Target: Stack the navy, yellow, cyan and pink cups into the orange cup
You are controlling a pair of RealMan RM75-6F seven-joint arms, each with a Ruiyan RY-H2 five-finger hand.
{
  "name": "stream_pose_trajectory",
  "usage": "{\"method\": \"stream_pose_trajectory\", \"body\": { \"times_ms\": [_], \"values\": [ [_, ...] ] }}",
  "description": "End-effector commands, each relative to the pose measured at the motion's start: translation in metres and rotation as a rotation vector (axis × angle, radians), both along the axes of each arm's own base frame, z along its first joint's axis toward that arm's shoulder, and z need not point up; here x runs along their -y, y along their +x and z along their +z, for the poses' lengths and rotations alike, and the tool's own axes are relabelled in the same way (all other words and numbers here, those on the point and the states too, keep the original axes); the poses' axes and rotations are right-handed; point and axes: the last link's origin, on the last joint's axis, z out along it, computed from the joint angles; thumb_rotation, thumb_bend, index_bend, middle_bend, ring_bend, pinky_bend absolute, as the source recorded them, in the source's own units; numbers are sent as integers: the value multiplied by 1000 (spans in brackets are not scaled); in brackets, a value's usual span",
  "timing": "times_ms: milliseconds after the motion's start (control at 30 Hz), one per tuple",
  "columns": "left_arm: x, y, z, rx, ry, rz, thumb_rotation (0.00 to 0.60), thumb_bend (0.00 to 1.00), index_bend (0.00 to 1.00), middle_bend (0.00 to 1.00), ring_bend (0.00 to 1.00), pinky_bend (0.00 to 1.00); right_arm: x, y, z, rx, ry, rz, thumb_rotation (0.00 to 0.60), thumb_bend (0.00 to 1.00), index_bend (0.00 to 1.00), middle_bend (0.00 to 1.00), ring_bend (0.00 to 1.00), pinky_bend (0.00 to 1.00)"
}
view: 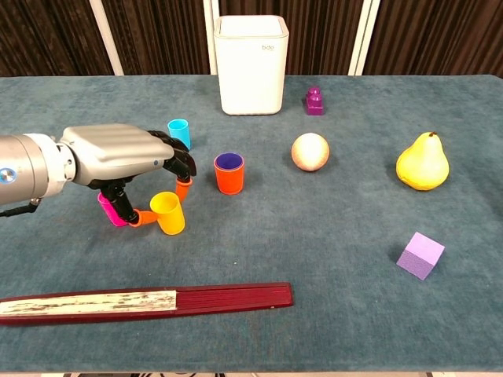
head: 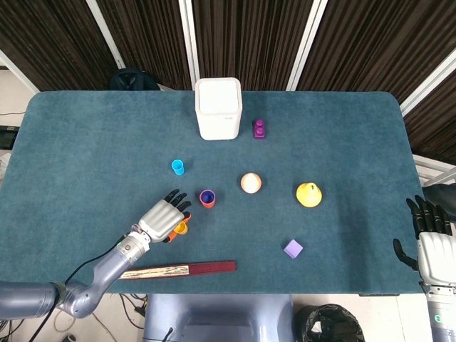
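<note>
The orange cup (view: 229,174) (head: 207,199) stands mid-table with the navy cup (view: 229,162) nested inside it. My left hand (view: 126,153) (head: 162,219) hangs over the yellow cup (view: 167,214) (head: 182,227). Its thumb touches the cup's left side and a fingertip (view: 183,188) sits at the rim, so the cup is pinched and leans slightly, with its base on the cloth. The pink cup (view: 109,209) stands just behind the thumb, mostly hidden. The cyan cup (view: 179,132) (head: 177,167) stands farther back. My right hand (head: 429,244) is open, off the table's right edge.
A folded fan (view: 145,301) lies along the front edge below my left hand. A white bin (view: 251,64), a purple block (view: 314,101), a ball (view: 310,151), a pear (view: 422,163) and a lilac cube (view: 420,254) sit behind and to the right.
</note>
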Motion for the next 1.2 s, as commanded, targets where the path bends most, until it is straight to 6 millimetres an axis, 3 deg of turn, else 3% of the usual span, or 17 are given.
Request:
{"method": "stream_pose_trajectory", "body": {
  "times_ms": [33, 267, 567, 900, 1200],
  "values": [
    [0, 1, 1, 10, 4, 0, 600, 347, 448, 157, 0, 5, 0, 0, 0, 1, 0, 1, 600, 430, 48, 0, 44, 0],
    [-3, 15, 13, 75, 32, -14, 600, 348, 448, 159, 0, 5, 0, 0, 0, 1, -3, 1, 600, 430, 48, 0, 44, 0],
    [-19, 51, 30, 254, 98, -40, 600, 348, 451, 165, 0, 5, 0, 0, -3, -5, 10, -2, 600, 430, 48, 0, 44, 0],
    [-44, 78, 15, 245, 141, -62, 600, 348, 451, 165, 0, 5, 1, -1, -5, -11, 14, -7, 600, 430, 48, 0, 44, 0],
    [-55, 72, -2, 185, 185, -30, 600, 348, 451, 165, 0, 5, 0, -2, -1, -3, 0, -11, 600, 430, 48, 0, 44, 0]
  ]
}}
